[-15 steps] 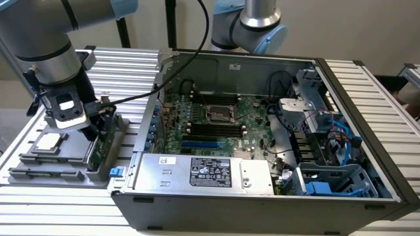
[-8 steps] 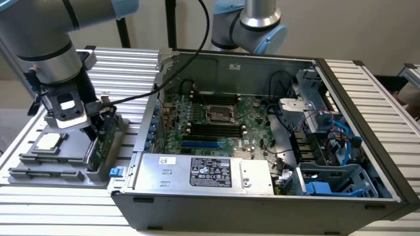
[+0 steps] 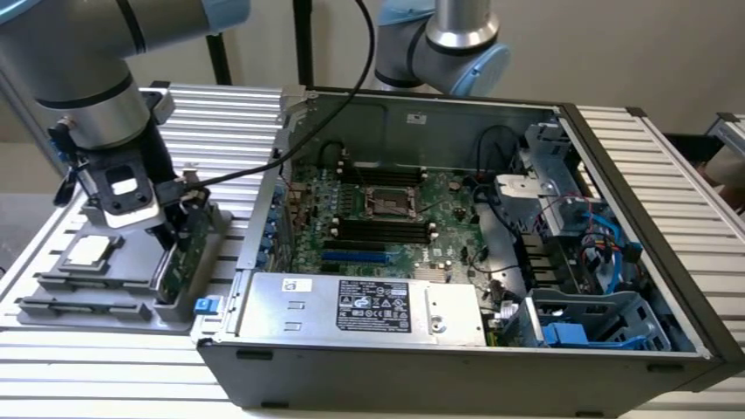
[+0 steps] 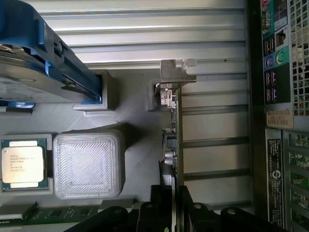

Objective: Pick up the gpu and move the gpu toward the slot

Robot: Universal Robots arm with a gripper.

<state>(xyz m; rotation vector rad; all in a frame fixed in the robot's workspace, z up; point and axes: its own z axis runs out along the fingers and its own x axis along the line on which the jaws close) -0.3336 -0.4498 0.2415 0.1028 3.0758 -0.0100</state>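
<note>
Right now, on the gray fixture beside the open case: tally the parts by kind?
gpu: 1
CPU chip: 1
hard drive with blue rails: 1
narrow green board, partly cut off by the picture's edge: 1
Total: 4

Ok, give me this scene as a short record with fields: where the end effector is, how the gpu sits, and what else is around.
end effector: at the top edge of the gpu, over the gray tray
gpu: upright on its edge in the gray tray, silver bracket at one end
also in tray: silver chip; hard drive with blue rails
computer case: open, motherboard exposed, on the exterior view's right of the tray
</note>
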